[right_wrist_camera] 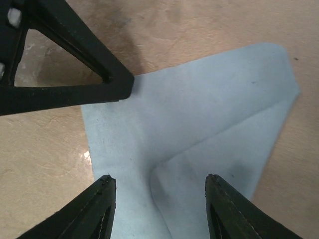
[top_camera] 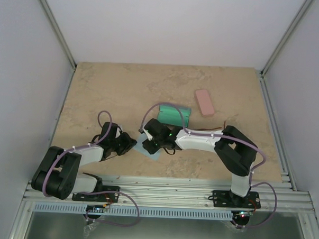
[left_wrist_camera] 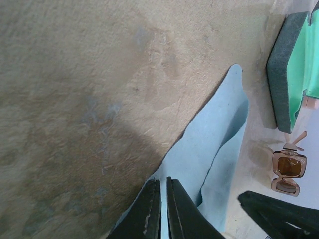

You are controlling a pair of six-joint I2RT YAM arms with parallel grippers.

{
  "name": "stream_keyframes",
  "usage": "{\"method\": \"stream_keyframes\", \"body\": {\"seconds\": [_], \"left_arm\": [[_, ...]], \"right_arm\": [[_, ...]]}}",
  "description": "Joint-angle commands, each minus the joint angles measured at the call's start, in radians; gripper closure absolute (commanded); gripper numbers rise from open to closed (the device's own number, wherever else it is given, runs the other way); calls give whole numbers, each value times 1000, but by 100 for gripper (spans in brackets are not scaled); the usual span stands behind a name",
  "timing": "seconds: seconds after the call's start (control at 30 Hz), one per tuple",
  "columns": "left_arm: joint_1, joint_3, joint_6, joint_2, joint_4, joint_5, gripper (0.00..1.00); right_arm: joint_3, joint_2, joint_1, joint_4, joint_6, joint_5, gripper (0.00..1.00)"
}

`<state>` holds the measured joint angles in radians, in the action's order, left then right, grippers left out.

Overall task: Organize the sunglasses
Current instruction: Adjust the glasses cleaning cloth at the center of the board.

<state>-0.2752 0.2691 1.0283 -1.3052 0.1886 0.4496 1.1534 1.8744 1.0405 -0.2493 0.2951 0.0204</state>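
While the left gripper (left_wrist_camera: 163, 183) seems pinched shut on the light blue cloth (left_wrist_camera: 219, 144), the right gripper (right_wrist_camera: 159, 179) hangs apart above the fold; lower it squarely before closing.

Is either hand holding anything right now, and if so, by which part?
The left hand is shut on the light blue cloth, pinching it at a corner. The right hand hangs open over the cloth and holds nothing.
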Motion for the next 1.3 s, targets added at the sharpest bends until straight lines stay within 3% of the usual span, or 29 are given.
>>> {"method": "stream_keyframes", "body": {"seconds": [0.0, 0.13, 0.3, 0.53, 0.7, 1.13, 1.27], "left_arm": [[-2, 0, -11, -18, -57, -15, 92], [-1, -1, -12, -20, -56, -16, 92], [-1, -3, -13, -22, -55, -15, 92], [-1, -8, -14, -21, -56, -20, 92], [-1, -8, -13, -22, -54, -19, 92], [-1, -6, -15, -5, -65, -12, 92], [-1, -2, -8, -2, -48, 18, 88]], "right_arm": [[63, 76, 23, -35, -32, -45, 52], [95, 111, 35, -46, -10, -95, 58], [102, 117, 36, -71, 93, -201, 79], [26, 47, 29, -37, 161, -223, 85], [17, 44, 17, -48, 172, -231, 99], [-19, 5, -66, -120, 192, -381, 99], [-9, 13, -69, -133, 193, -395, 82]]}}
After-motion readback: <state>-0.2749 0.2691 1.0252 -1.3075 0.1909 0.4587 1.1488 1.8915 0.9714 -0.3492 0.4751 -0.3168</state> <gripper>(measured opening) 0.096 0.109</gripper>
